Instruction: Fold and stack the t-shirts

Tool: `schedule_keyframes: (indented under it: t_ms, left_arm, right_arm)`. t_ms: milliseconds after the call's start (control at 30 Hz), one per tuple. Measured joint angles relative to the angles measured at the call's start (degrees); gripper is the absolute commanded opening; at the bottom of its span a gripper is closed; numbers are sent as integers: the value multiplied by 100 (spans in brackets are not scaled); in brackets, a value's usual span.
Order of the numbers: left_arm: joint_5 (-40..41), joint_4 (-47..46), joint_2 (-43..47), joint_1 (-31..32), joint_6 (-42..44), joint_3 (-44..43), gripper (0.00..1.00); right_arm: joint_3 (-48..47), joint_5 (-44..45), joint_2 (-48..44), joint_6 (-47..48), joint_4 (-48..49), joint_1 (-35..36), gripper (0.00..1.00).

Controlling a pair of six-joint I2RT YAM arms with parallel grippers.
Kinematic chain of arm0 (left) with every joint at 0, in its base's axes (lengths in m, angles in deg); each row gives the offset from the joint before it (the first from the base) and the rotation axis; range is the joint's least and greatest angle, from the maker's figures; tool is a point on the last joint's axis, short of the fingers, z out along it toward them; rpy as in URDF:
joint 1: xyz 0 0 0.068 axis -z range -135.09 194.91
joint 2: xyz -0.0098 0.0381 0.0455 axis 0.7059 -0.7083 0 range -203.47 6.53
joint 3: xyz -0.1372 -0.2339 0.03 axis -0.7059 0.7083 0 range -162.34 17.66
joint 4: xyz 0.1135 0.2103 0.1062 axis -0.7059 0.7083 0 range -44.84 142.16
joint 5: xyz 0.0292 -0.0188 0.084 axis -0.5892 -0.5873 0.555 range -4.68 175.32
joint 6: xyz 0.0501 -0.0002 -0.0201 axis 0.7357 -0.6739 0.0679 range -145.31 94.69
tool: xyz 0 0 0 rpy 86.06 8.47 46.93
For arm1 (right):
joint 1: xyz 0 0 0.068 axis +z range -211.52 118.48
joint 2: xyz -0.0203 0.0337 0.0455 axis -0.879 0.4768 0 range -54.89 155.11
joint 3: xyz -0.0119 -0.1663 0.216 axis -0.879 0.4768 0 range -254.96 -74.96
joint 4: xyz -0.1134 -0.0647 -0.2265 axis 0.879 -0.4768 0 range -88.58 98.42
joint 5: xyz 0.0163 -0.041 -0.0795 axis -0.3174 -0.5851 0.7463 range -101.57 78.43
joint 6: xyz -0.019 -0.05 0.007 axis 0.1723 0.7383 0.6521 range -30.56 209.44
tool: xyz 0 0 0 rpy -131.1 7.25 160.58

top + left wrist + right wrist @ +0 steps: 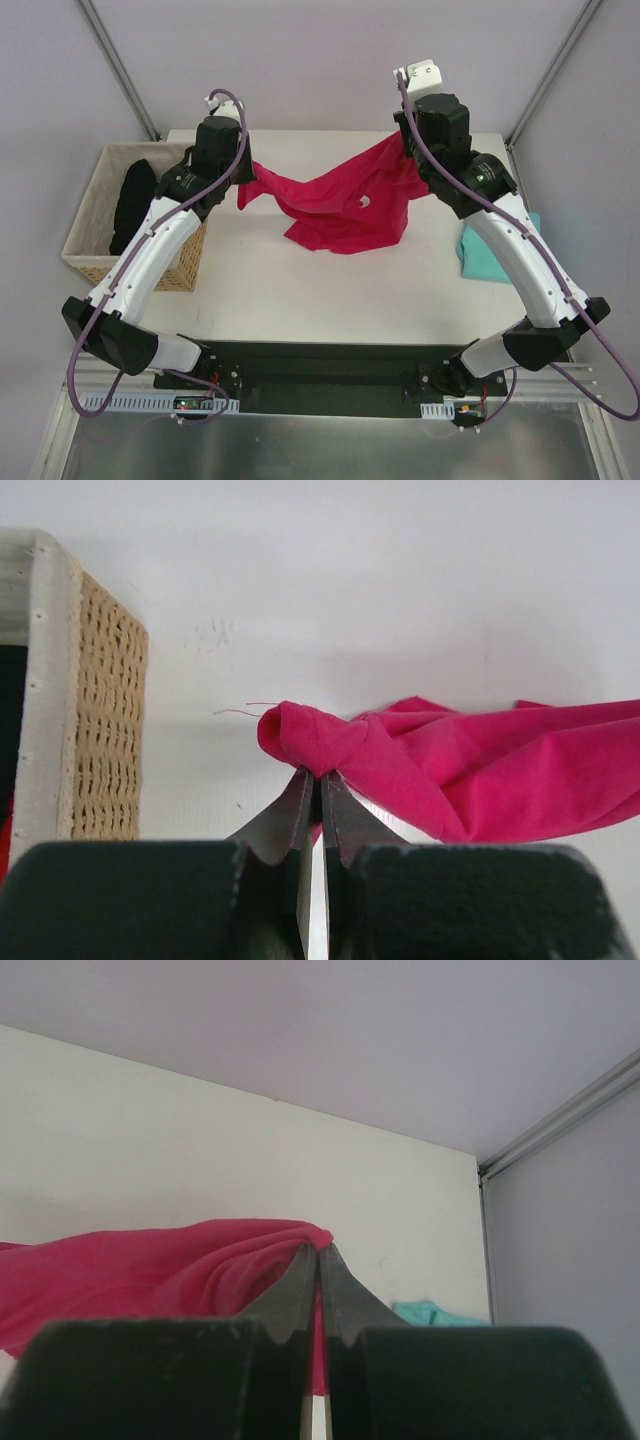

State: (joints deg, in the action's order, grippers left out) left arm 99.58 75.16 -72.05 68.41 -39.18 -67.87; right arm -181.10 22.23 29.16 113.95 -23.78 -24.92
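Stretching shirt, top view: the pink t-shirt (335,205) hangs as a band between the two arms, its long axis running straight away from the basket (88,225) across the table (300,300)
Shirt ends, top view: the end nearer the basket is pinched by the left gripper (243,183); the end farther from the basket is held by the right gripper (408,150); the middle sags and seems to rest on the table
Neck label, top view: a small white label (366,199) shows on the sagging part, on the half farther from the basket
Teal t-shirt, top view: the teal t-shirt (495,255) lies folded flat at the table edge farthest from the basket, apart from the pink one and partly behind the right arm
Black garment, top view: the black garment (135,205) sits inside the basket
Left pincer, left wrist view: the jaws are pressed together on a rolled corner of pink cloth; the basket wall stands near on one side, and the shirt trails off on the side away from it
Right pincer, right wrist view: the jaws are clamped together on a pink edge; the cloth falls away toward the basket side, and a bit of teal shows low on the side away from the basket
Coming move, a judgement: laying the shirt flat depends on that across-the-table axis, since each arm is nearest its own end and both ends would have to come down together; the right arm is the nearer one to the teal shirt
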Motion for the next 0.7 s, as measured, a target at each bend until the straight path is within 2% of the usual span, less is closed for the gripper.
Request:
schedule_keyframes:
  t_ms: [433,700]
  left_arm:
    - [531,7,302,-144,317,-743,0]
    - [581,46,404,-149,339,-822,0]
  right_arm:
    - [0,28,-22,153,114,-15,1]
    - [109,44,-157,153,157,-20,1]
